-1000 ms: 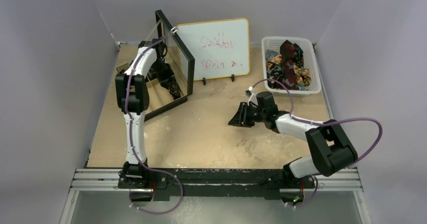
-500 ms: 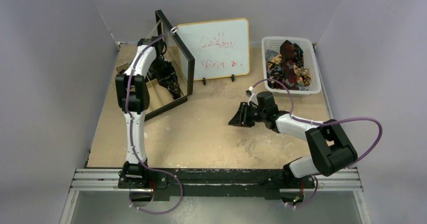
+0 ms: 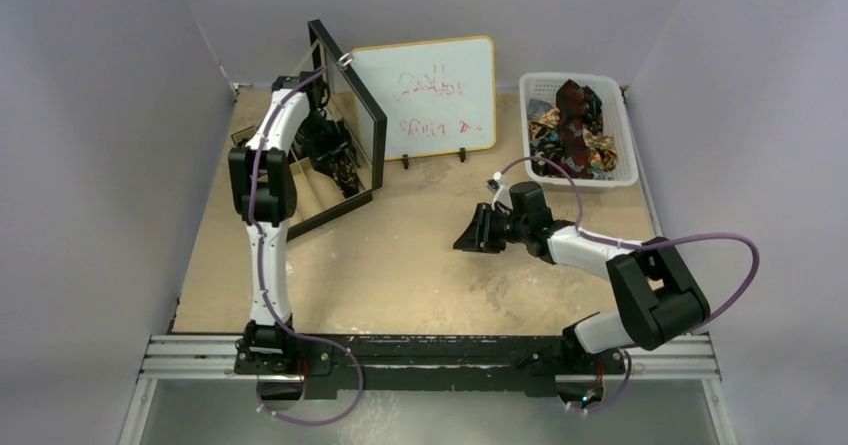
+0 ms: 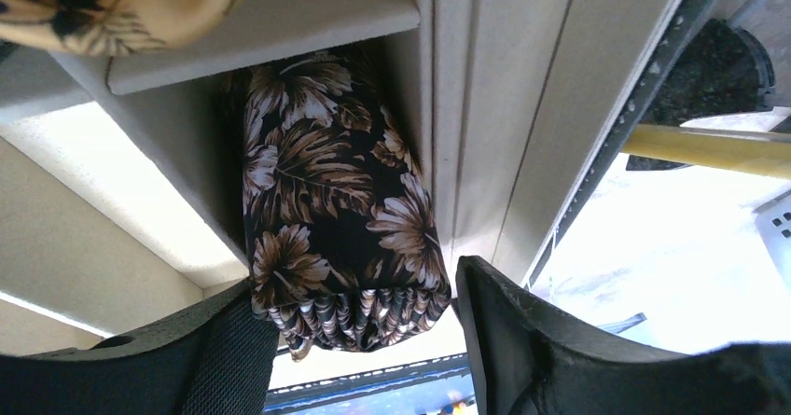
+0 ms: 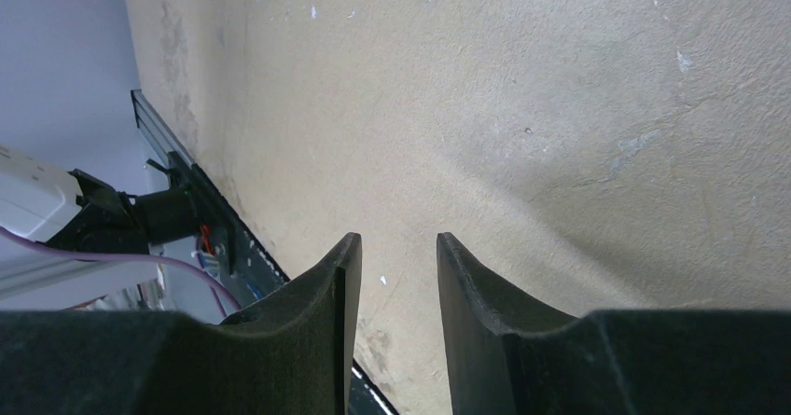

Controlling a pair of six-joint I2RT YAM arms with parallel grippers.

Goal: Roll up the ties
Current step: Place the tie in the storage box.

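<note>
Your left gripper (image 4: 359, 280) stands parted, fingers barely clearing the rolled leaf-print tie (image 4: 326, 182) lodged between them in the white compartment (image 4: 471, 107), so a crooked retreat could snag and uncoil it, while your right gripper (image 5: 396, 242) hangs half-open, empty.

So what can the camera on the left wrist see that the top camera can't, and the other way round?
Clear only from the left wrist, partly seen from the top: a rolled leafy tie, tucked in a cream shelf slot, with the left pincer around it. Only the top: the basket of loose ties, and the right pincer. Both: the black frame and, it seems, the whiteboard's yellow edge.
</note>
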